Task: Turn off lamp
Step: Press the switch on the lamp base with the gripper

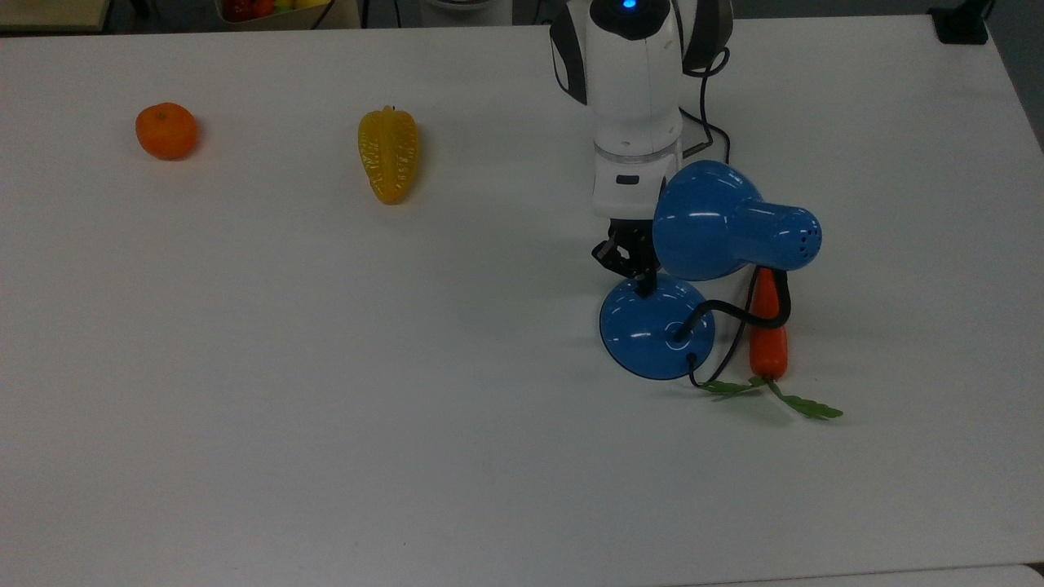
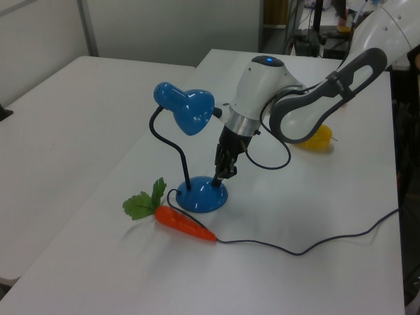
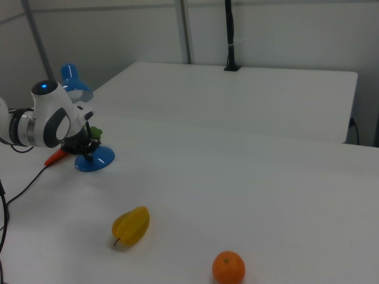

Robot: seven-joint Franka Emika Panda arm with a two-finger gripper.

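Lamp (image 1: 657, 328): stands on the white table (image 1: 326, 424) right of centre in the top view, domed base flat, black neck curving up to a shade (image 1: 708, 220) that hangs over the far side of the base. Throws no bright patch on the table under the shade and shows no glow in the left view, so reads as off. Gripper (image 1: 647, 282): comes down from the far side, slips in beside the shade in the top view, fingers pressed together into one narrow tip and holding nothing, tip touching the far edge of the base, likely right on the switch, which hides beneath it. Step in hand, by this evidence: the press itself, at or just past its end. Next move calls for a straight lift off the base without nudging it, keeping clear of the shade close alongside and of the neck. Toy carrot (image 1: 767, 334): lies just to the top view's right of the base, leaves toward the near edge, thin cord trailing past it. Yellow starfruit (image 1: 388, 153) and orange (image 1: 166, 130): well apart on the top view's far left.
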